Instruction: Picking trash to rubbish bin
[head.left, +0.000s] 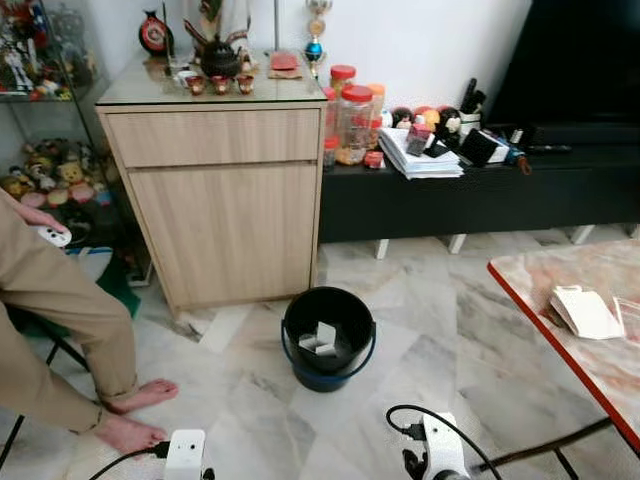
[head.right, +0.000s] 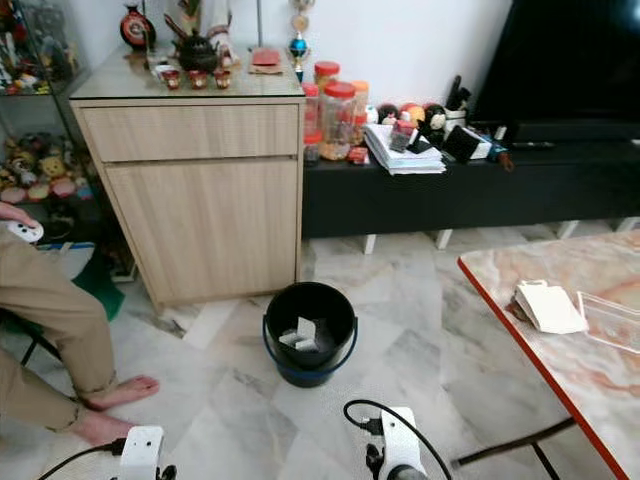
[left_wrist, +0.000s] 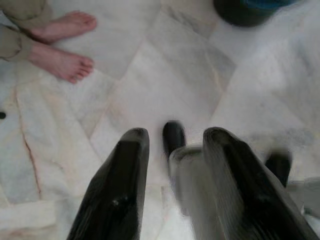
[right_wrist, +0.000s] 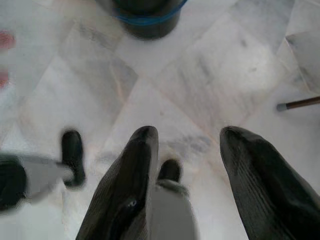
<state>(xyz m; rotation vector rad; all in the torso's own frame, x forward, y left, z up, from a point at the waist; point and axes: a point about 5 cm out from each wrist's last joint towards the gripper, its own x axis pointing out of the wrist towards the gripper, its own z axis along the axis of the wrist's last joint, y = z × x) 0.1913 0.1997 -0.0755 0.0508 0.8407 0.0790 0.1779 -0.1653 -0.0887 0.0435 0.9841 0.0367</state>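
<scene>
Left gripper (left_wrist: 172, 150) jaws apart above marble floor (left_wrist: 150, 80).

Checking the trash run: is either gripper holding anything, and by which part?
Nothing is held. The left gripper and right gripper hang open above the floor.

A home living room: marble floor (head.left: 450, 330), wooden cabinet (head.left: 225, 200) with a tea set (head.left: 220, 70), low TV bench (head.left: 470, 195), toy shelf (head.left: 45, 170).

No text, label, brand or number was legible anywhere; whatever print the red-lidded clear plastic jars (head.left: 354, 122) and the stack of white papers (head.left: 418, 160) on the black low cabinet (head.left: 480, 195) carried was too small to read.
</scene>
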